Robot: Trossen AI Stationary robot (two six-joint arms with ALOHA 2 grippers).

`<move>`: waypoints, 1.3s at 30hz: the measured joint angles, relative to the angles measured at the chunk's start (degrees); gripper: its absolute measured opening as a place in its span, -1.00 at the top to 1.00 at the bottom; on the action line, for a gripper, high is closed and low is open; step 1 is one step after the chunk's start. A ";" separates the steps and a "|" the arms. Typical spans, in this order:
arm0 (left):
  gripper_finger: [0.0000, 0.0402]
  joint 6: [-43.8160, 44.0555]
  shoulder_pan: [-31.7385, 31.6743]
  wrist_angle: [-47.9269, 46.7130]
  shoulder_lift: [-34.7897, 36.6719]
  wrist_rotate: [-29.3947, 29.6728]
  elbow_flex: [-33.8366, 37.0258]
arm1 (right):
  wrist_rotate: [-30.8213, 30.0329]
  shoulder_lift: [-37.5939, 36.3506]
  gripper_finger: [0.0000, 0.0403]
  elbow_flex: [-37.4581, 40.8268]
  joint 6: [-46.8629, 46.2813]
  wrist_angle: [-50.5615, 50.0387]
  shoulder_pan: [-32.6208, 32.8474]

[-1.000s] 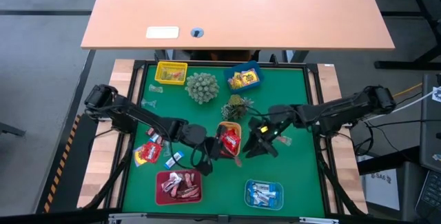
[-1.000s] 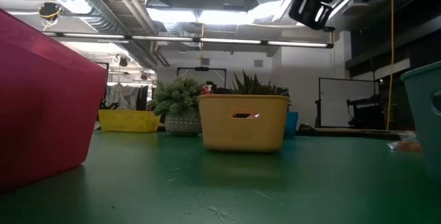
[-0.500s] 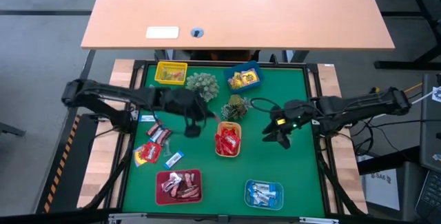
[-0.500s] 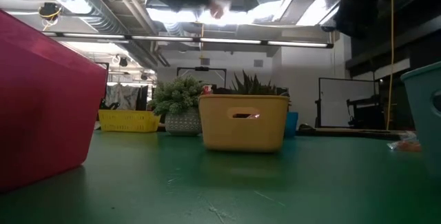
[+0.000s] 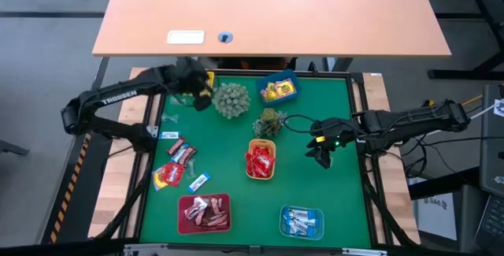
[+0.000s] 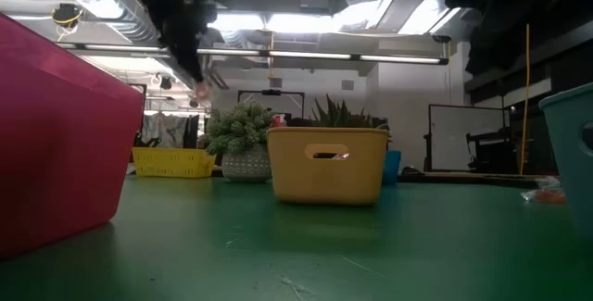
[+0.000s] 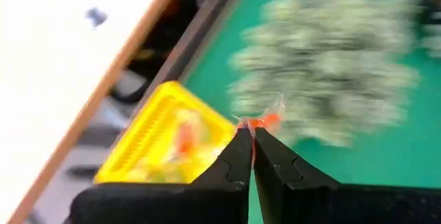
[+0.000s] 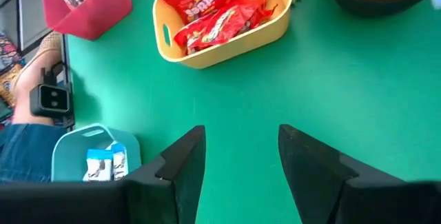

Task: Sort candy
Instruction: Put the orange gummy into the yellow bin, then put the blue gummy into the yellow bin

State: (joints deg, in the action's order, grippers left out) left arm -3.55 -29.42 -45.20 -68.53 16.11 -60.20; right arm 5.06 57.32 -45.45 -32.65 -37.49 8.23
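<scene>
**Left Gripper Holding a Sweet Above the Yellow Tray; Right Gripper Empty**

The left gripper [image 5: 201, 90] is positioned at the far left of the green mat [image 5: 339, 201], over the yellow tray [image 5: 189, 83] and just beside the round spiky green plant ball [image 5: 231, 99]. Its fingers [image 7: 241, 158] are pressed together on a small candy with a clear and orange-red wrapper [image 7: 262, 119], pinched at the fingertips. In the left wrist view the yellow tray [image 7: 165, 148] lies below the held sweet and contains a few pieces; their type cannot be determined.

The right gripper [image 5: 321, 155] hovers over bare mat on the right side, near the orange-yellow tray [image 5: 261, 144]. Its fingers [image 8: 186, 158] stand apart with nothing between them.

Candy locations:
- Red-wrapped sweets [image 5: 261, 161] fill the orange-yellow tray at mat centre.
- Brown-pink sweets [image 5: 206, 211] lie in the dark red tray [image 5: 183, 218] at the near edge.
- Blue-white sweets [image 5: 300, 222] lie in the light blue tray [image 5: 318, 229] at the near edge.
- Yellow sweets [image 5: 277, 91] lie in the dark blue tray [image 5: 290, 79] at the far edge.
- Loose candy [image 5: 175, 165] is left unsorted on the mat's left side: red packets, brown-pink pieces and two blue-white pieces.

A second, darker plant [image 5: 270, 122] stands between the dark blue tray and the orange-yellow tray.
</scene>
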 joint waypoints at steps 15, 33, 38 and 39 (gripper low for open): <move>1.00 0.39 -17.58 -0.03 -5.78 1.20 0.13 | 0.00 0.00 0.10 0.00 0.00 -0.08 0.00; 0.34 0.53 -20.20 -8.36 -8.62 5.18 0.13 | 0.00 0.00 0.10 0.00 0.00 -0.11 0.02; 0.33 -0.09 -21.12 -21.58 -8.62 1.32 0.13 | -0.04 0.00 0.10 0.00 0.00 -0.11 0.01; 0.33 -1.26 -21.37 -23.08 -8.62 0.69 0.13 | -0.04 0.00 0.10 0.00 0.02 -0.11 0.00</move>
State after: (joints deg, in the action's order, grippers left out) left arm -4.81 -50.79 -68.28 -77.14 16.80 -60.07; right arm 5.02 57.32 -45.45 -32.63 -37.60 8.23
